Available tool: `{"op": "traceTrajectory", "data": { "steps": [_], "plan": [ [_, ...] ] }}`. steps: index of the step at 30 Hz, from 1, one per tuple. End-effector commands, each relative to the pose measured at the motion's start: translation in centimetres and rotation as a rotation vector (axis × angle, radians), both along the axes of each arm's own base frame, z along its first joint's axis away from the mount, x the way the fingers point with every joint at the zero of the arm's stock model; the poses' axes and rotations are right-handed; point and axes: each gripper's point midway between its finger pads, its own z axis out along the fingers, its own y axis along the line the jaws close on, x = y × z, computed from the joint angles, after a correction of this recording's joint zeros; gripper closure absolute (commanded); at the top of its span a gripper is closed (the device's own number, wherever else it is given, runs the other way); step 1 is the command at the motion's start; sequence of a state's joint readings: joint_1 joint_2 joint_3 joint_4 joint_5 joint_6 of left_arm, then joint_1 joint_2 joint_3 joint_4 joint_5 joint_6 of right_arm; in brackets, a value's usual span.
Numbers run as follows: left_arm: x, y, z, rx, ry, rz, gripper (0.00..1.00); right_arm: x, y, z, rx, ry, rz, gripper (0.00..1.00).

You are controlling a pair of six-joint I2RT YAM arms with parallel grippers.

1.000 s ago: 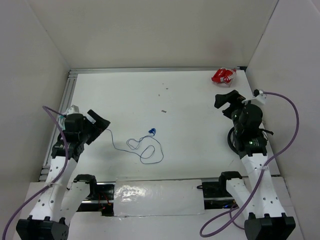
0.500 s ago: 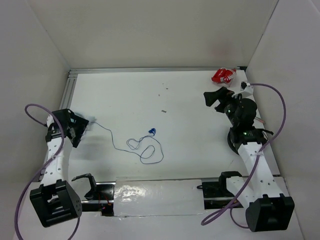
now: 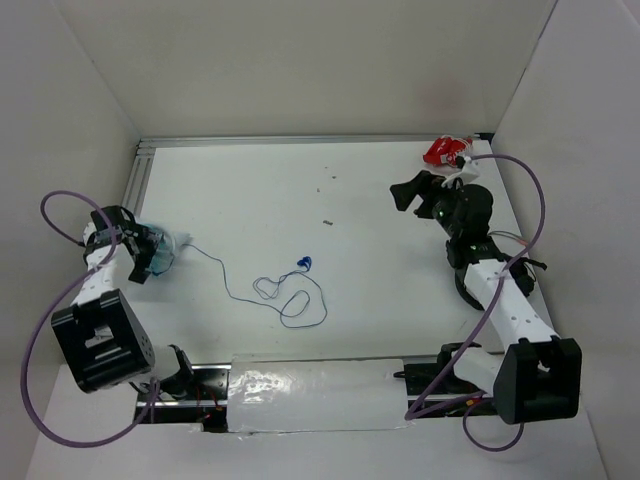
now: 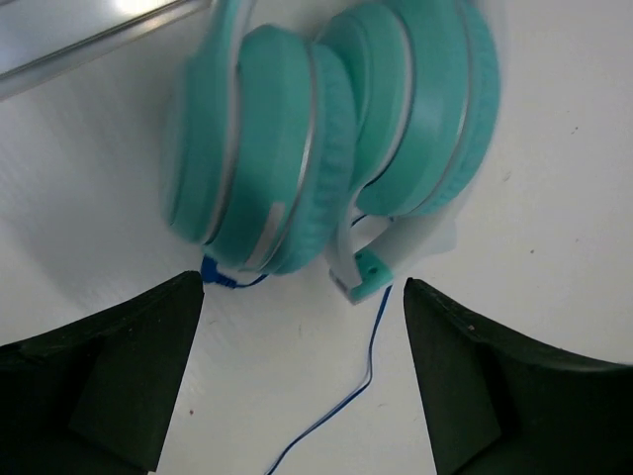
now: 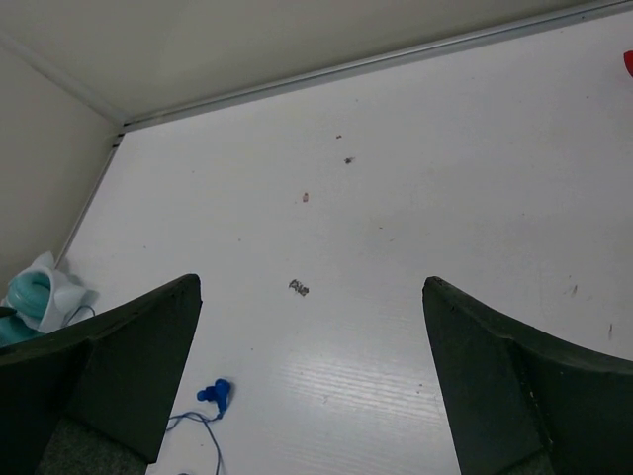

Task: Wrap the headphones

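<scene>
The headphones (image 3: 163, 256) lie folded at the table's left side, teal ear cups together, and they fill the top of the left wrist view (image 4: 326, 139). Their thin dark-blue cord (image 3: 228, 287) runs right into loose loops (image 3: 292, 300) and ends in a blue plug (image 3: 303, 263). My left gripper (image 3: 143, 258) is open, its fingertips just short of the ear cups (image 4: 304, 287), holding nothing. My right gripper (image 3: 412, 190) is open and empty above the far right of the table (image 5: 312, 285). From there the headphones (image 5: 35, 295) and plug (image 5: 213, 393) show far off.
A small red and white object (image 3: 447, 151) lies in the far right corner. A metal rail (image 3: 138, 185) runs along the left and far edges, close behind the headphones. White walls enclose the table on three sides. Small dark specks (image 3: 327, 222) lie mid-table.
My left arm has swung back toward the left wall, and its gripper now faces the uncovered headphones. My right gripper has moved left and farther out over the table.
</scene>
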State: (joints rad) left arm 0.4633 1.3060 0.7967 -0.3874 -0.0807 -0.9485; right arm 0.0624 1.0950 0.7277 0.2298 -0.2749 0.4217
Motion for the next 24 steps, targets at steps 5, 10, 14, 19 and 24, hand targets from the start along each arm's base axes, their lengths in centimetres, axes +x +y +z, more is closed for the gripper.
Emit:
{"op": "traceTrajectory", "data": {
  "steps": [5, 10, 14, 19, 24],
  "plan": [
    [2.8, 1.9, -0.3, -0.001, 0.043, 0.004, 0.11, 2.3, -0.2, 2.5, -0.049, -0.094, -0.008, 0.0],
    [1.4, 1.7, -1.8, -0.019, 0.111, 0.029, 0.21, 3.0, -0.2, 2.2, -0.052, -0.081, -0.015, 0.0],
    [1.7, 1.8, -2.1, -0.008, 0.11, 0.01, 0.3, 3.1, -0.2, 1.6, -0.053, -0.065, -0.012, 0.0],
    [2.9, 1.7, -2.4, -0.027, 0.111, -0.026, 0.42, 3.2, -0.5, 1.5, -0.053, -0.055, -0.029, 0.0],
    [3.8, 1.2, -3.1, -0.031, 0.164, -0.05, 0.42, 2.8, -0.5, 1.5, -0.056, -0.063, -0.033, 0.0]
  ]
}}
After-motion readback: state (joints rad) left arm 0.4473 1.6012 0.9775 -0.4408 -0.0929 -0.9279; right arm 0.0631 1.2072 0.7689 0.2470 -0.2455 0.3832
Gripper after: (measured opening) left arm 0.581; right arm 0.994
